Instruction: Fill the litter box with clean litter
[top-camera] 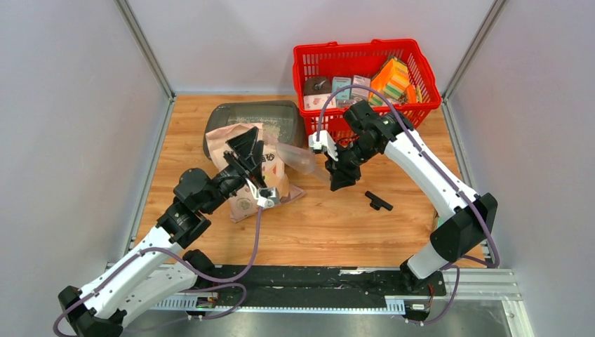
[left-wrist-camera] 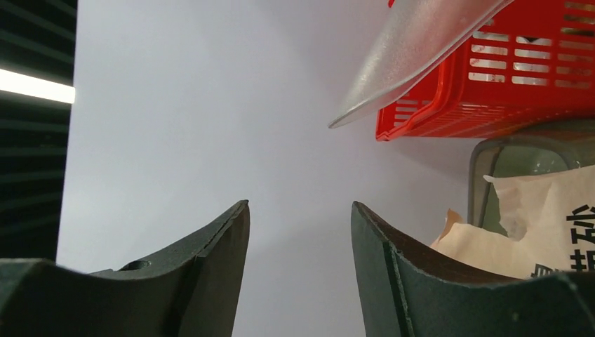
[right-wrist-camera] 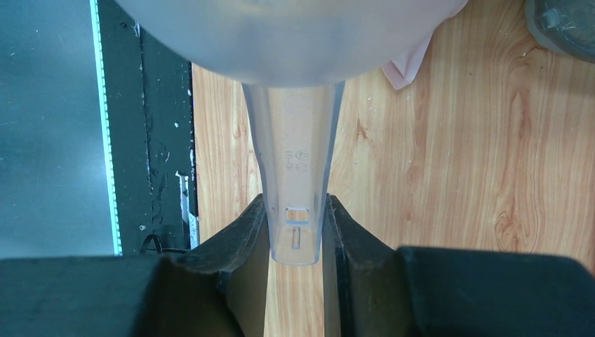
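The dark grey litter box (top-camera: 238,112) lies at the back of the table, partly covered by the pinkish-cream litter bag (top-camera: 270,175), which leans against its near rim. My left gripper (top-camera: 244,144) is open and empty, raised over the bag's top; its view shows the bag (left-wrist-camera: 547,235) and the box (left-wrist-camera: 523,158) at the right. My right gripper (top-camera: 332,168) is shut on the handle of the translucent pink scoop (top-camera: 302,158), held in the air just right of the bag. The handle (right-wrist-camera: 295,175) sits between the fingers. Some loose granules show in the box.
A red mesh basket (top-camera: 421,67) with several packets stands at the back right, touching the box's right side; it also shows in the left wrist view (left-wrist-camera: 491,91). A small black part (top-camera: 378,203) lies on the wood near the right arm. Walls enclose three sides.
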Controlling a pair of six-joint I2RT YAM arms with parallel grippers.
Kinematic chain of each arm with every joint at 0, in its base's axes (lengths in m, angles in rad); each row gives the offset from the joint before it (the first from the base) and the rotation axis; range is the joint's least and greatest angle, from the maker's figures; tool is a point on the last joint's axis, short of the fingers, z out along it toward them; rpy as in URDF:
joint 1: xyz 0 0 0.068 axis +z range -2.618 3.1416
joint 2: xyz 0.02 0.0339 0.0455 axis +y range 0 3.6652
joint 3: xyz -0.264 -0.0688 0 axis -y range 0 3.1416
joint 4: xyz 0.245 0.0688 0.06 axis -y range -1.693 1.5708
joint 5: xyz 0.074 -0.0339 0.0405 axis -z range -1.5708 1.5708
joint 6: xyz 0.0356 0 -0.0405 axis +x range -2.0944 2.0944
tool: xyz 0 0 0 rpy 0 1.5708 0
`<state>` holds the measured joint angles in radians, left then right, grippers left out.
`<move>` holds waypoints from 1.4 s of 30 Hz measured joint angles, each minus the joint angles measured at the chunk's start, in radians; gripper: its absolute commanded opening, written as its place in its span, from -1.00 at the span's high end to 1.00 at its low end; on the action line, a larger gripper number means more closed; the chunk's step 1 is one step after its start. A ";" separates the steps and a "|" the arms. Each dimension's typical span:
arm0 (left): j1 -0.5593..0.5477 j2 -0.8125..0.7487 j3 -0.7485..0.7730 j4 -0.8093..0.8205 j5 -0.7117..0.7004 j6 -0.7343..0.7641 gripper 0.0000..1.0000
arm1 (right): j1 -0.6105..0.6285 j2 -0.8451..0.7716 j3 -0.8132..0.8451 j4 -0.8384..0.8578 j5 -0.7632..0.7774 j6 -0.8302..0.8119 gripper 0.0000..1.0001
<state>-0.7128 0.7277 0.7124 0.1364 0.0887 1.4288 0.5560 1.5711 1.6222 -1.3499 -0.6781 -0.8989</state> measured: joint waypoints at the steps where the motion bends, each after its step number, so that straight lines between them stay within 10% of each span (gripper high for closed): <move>1: 0.000 -0.008 -0.005 0.008 0.007 0.013 -0.27 | 0.000 0.000 0.000 0.000 0.000 0.003 1.00; 15: -0.001 0.038 -0.025 -0.008 0.218 0.213 0.06 | 0.020 0.032 0.002 0.000 0.019 0.024 1.00; 23: 0.000 0.072 0.016 -0.143 0.301 0.269 1.00 | 0.026 0.033 0.002 -0.023 0.035 0.046 0.99; 24: 0.000 0.074 0.025 -0.172 0.303 0.280 1.00 | 0.026 0.033 0.002 -0.033 0.038 0.051 0.84; 25: 0.000 0.077 0.034 -0.205 0.303 0.284 1.00 | 0.026 0.033 0.002 -0.045 0.044 0.056 0.24; 27: 0.000 0.084 0.051 -0.248 0.298 0.269 1.00 | 0.023 0.033 0.008 -0.058 0.059 0.074 -0.08; 34: -0.002 0.103 0.182 -0.473 0.172 -0.097 1.00 | -0.193 -0.027 0.204 0.050 -0.008 0.221 -1.00; 42: 0.219 0.242 0.457 -0.638 0.365 -0.848 1.00 | -0.392 -0.278 0.019 0.523 -0.134 0.655 -1.00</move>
<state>-0.4934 0.9699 1.1690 -0.5018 0.4538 0.5804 0.1638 1.2934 1.6409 -0.8268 -0.8116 -0.2440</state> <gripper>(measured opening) 0.027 0.998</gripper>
